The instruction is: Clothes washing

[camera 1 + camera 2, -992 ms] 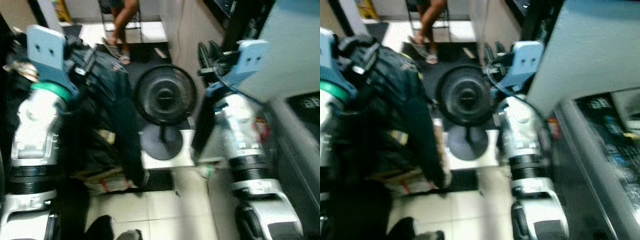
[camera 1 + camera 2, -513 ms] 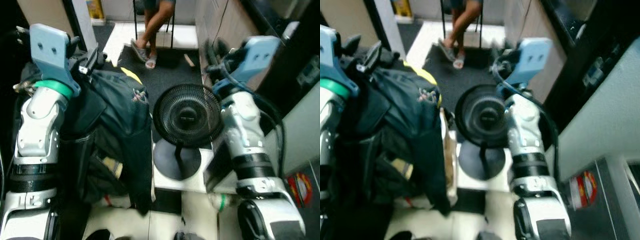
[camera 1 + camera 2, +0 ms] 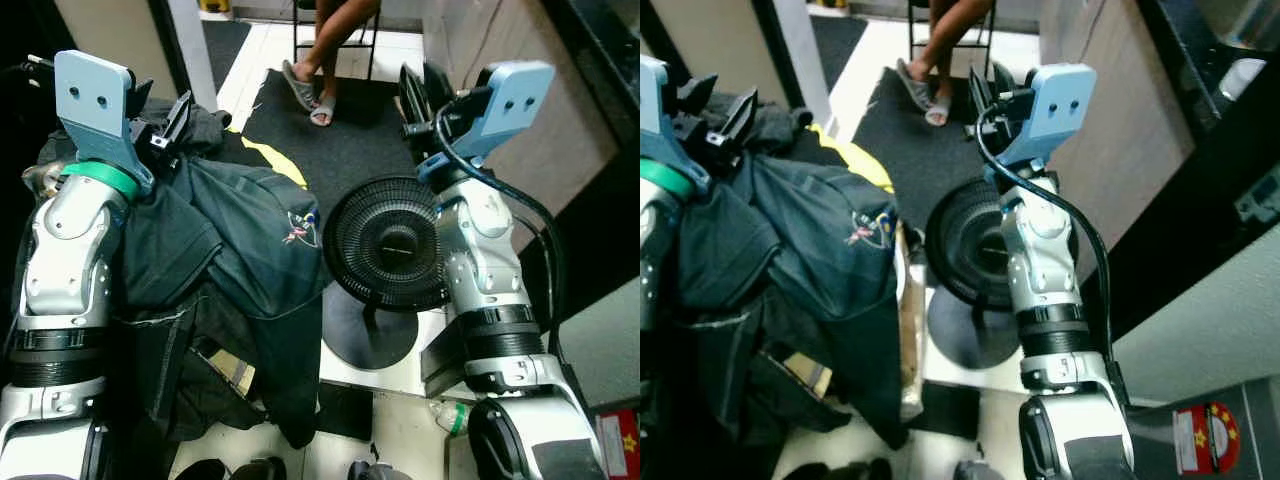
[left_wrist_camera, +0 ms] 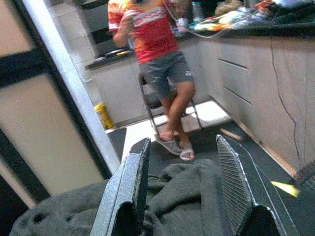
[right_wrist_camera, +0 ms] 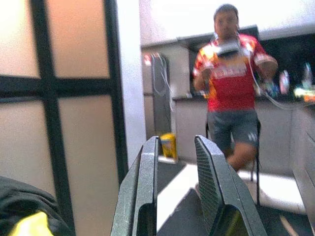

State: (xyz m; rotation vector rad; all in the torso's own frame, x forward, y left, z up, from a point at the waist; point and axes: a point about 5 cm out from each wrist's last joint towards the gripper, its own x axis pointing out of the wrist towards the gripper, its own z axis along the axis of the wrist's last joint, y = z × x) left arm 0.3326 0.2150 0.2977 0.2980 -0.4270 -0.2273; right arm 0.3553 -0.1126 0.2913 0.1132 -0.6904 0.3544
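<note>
Both arms raised, forearms upright, wrists bent forward. Left gripper held high at the robot's left, fingers spread apart with nothing pinched between them. Dark clothes, a green-black jacket with a yellow stripe and a small chest logo, lie bunched just under the left gripper's jaws and drape down beside the left forearm, hanging toward the floor; in the left wrist view the grey-green cloth sits low between and below the fingers, looks like touching the fingertip bases, but hard to be sure. More dark garments hang beneath the jacket.

Right gripper raised at the robot's right, pointing ahead, fingers slightly apart and parallel, released, gripping nothing. Below and behind its jaws stands a black fan on a round base, just beside the right forearm. Ahead of both grippers a black mat on the tiled floor, and beyond it a person in a red shirt and grey shorts, sandals on the mat, by a chair. Pale cabinet fronts run along the right.
</note>
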